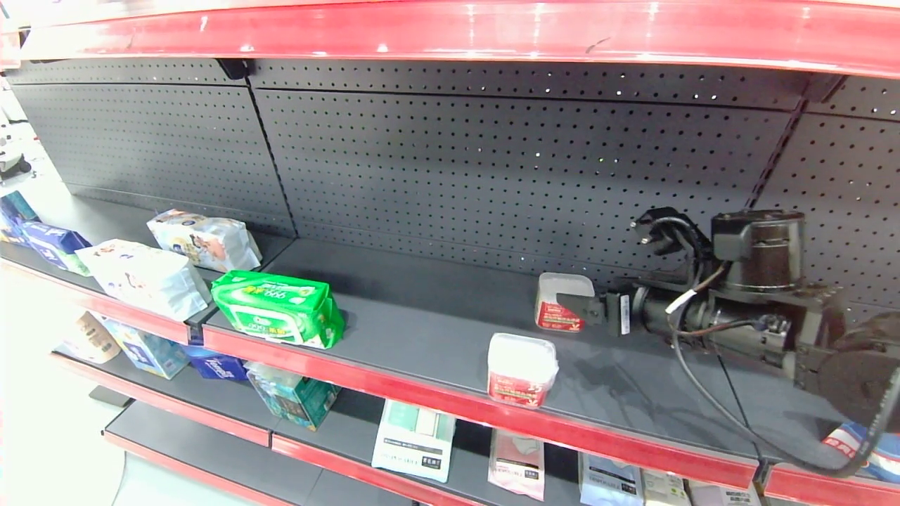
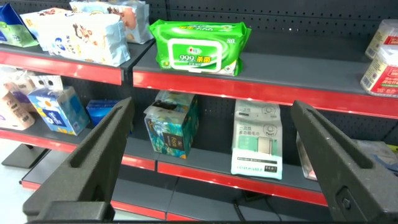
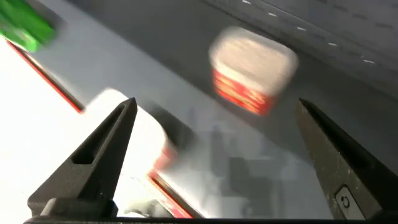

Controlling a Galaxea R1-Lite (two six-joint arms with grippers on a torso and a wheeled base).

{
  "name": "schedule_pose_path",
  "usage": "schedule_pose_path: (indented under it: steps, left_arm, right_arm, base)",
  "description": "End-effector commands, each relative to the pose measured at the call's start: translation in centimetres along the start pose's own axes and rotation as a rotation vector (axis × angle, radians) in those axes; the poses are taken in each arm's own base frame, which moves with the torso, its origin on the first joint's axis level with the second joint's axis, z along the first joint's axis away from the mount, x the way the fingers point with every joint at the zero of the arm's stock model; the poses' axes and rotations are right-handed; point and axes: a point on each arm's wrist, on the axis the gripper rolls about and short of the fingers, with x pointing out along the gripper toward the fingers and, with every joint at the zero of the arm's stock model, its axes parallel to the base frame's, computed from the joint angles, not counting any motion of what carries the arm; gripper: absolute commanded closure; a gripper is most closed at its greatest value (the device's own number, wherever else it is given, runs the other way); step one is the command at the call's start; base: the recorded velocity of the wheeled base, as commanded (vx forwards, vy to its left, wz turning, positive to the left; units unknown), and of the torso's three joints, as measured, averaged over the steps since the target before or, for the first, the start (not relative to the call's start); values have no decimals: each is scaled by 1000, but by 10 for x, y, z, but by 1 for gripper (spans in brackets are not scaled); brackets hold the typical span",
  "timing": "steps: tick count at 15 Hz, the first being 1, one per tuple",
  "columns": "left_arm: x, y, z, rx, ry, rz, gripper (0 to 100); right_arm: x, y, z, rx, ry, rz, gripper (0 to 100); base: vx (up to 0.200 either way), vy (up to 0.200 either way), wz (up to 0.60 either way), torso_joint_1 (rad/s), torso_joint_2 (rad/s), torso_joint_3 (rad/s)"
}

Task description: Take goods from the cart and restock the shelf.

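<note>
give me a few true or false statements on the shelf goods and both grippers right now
1. The green wipes pack lies on the same shelf as the front tub. True.
2. The right gripper is clamped on the rear tub. False: its jaws stand open, with the tub just ahead of them.
3. The left gripper is open and empty. True.
4. The front tub stands against the back wall. False: it stands at the shelf's front edge.
</note>
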Motion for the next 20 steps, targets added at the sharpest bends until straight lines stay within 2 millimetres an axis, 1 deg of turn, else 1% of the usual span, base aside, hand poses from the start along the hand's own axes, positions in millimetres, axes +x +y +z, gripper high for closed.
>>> schedule_pose_path:
  steps: [1, 4, 7, 9, 10, 11, 16, 18, 20]
  left_arm:
    - [0, 0, 0, 0, 0, -1, 0]
    - [0, 0, 0, 0, 0, 1, 0]
    - [0, 0, 0, 0, 0, 1, 0]
    - [0, 0, 0, 0, 0, -1, 0]
    - [0, 0, 0, 0, 0, 1, 0]
    - [0, 0, 0, 0, 0, 1, 0]
    - [0, 0, 0, 0, 0, 1, 0]
    - [0, 0, 0, 0, 0, 1, 0]
    - [0, 0, 0, 1, 0, 1, 0]
  right_arm:
    - [40, 8, -11, 10, 65, 21, 0]
    - [54, 21, -9, 76, 64, 52, 0]
    - [55, 28, -7, 102, 66, 70, 0]
    - [60, 30, -10, 134, 77, 73, 0]
    - [65, 36, -9, 187, 79, 84, 0]
    - [69, 38, -11, 214, 87, 86, 0]
    - [75, 40, -11, 260, 91, 92, 0]
    - [79, 41, -16, 261, 105, 93, 0]
    - [87, 41, -24, 260, 130, 86, 0]
  base:
    - [0, 0, 0, 0, 0, 0]
    - [0, 0, 0, 0, 0, 0]
    - [0, 0, 0, 0, 0, 0]
    - [0, 0, 0, 0, 0, 0]
    - [0, 0, 0, 0, 0, 0]
    - [0, 0, 0, 0, 0, 0]
    - [0, 0, 0, 0, 0, 0]
    - [0, 0, 0, 0, 0, 0]
    - [0, 0, 0, 0, 0, 0]
